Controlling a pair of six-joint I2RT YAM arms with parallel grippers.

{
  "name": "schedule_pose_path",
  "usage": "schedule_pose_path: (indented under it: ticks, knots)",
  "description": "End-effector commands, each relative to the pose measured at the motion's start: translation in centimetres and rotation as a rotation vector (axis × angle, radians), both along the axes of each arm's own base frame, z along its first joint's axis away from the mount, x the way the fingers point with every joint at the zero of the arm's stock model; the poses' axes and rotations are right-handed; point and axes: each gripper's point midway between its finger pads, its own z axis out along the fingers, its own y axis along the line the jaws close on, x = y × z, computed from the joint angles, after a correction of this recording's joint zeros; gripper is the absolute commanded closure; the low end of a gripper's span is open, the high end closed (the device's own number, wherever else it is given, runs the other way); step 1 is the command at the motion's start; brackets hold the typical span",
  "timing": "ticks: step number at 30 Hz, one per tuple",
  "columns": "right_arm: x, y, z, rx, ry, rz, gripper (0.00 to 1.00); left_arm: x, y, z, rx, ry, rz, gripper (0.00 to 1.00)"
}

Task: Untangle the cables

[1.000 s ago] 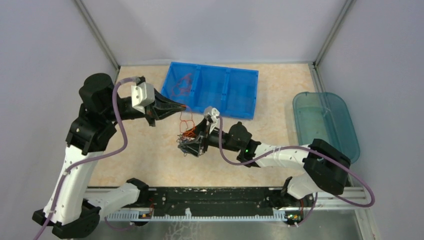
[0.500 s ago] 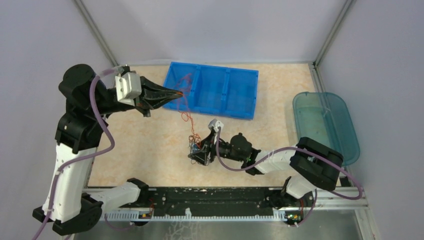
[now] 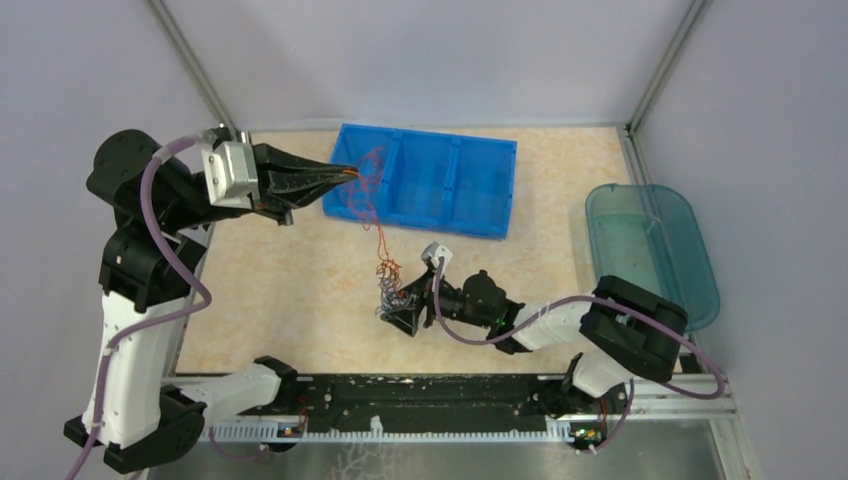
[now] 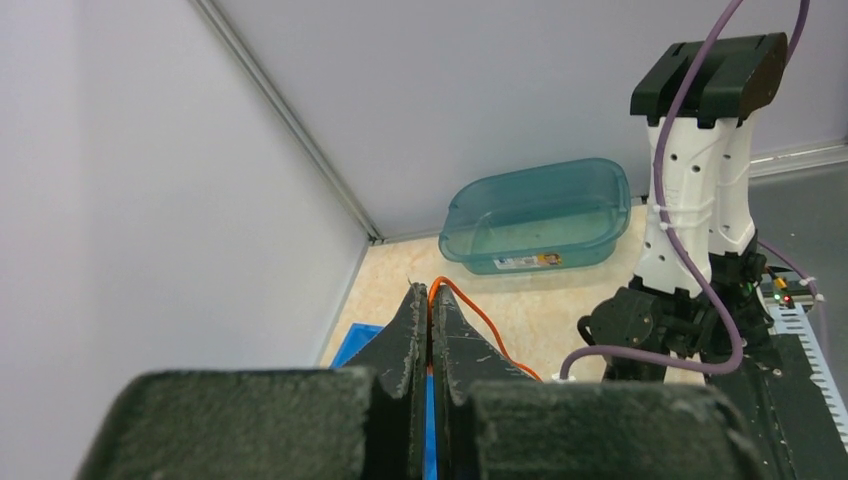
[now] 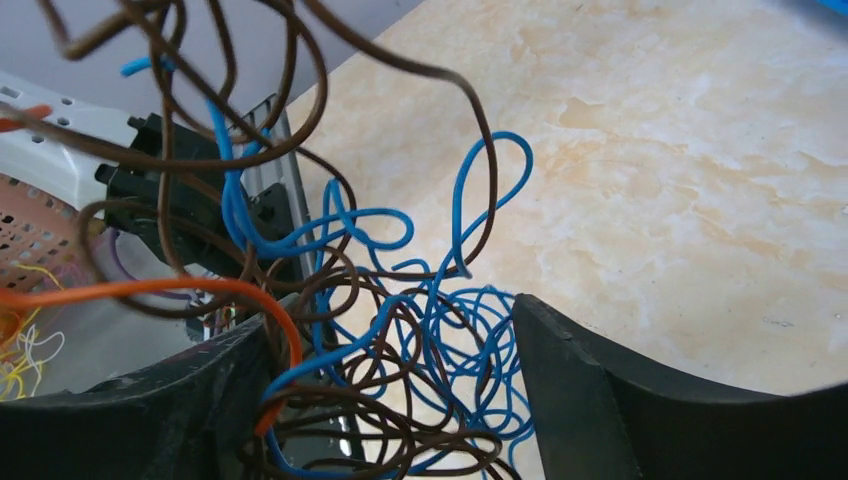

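Raised since a second ago, my left tool [image 3: 345, 172] stays clamped on one orange cable [image 4: 480, 316], which runs past the blue tray [image 3: 480, 180]. Above the beige worktop [image 3: 290, 290], within grey walls, the cable clump [image 3: 393, 292] hangs between my right tool's [image 3: 405, 318] parted jaws.

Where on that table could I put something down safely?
Bare table between blue tray and teal tub, and near-left, between the left arm and the cables. The middle is crowded: right gripper around them, an orange cable stretched up to the left gripper.
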Motion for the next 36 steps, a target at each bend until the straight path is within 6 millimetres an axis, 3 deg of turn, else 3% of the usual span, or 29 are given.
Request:
schedule_pose_path:
  ticks: [1, 4, 9, 15, 20, 24, 29, 32, 36]
  knots:
    - [0.1, -0.1, 4.6, 0.059, -0.104, -0.002, 0.19, -0.4, 0.1, -0.9, 0.006, 0.005, -0.003, 1.0]
    - [0.0, -0.5, 7.4, 0.051, -0.164, 0.006, 0.1, -0.4, 0.0, -2.9, 0.038, 0.045, -0.008, 1.0]
    - [-0.3, -2.2, 12.8, 0.099, -0.266, -0.022, 0.09, 0.0, 0.0, -4.7, 0.064, 0.07, 0.006, 1.0]
    - [0.2, -2.9, 16.9, 0.142, -0.336, -0.065, 0.12, 0.3, 0.0, -5.9, 0.081, 0.096, 0.013, 1.0]
    - [0.8, -1.5, 19.4, 0.179, -0.379, -0.059, 0.16, 0.9, -0.2, -6.5, 0.099, 0.125, 0.017, 1.0]
    - [1.1, -0.4, 20.8, 0.19, -0.412, -0.045, 0.17, 1.0, -0.4, -7.0, 0.103, 0.149, 0.01, 1.0]
    - [2.2, -0.4, 21.8, 0.224, -0.428, -0.116, 0.24, 1.2, -0.5, -7.1, 0.106, 0.159, 0.006, 1.0]
    - [4.2, -0.7, 20.7, 0.19, -0.373, -0.224, 0.29, 1.4, -0.7, -7.1, 0.096, 0.196, 0.006, 1.0]
    - [5.2, -1.8, 19.9, 0.149, -0.366, -0.308, 0.29, 1.6, -0.9, -6.6, 0.09, 0.229, 0.01, 1.0]
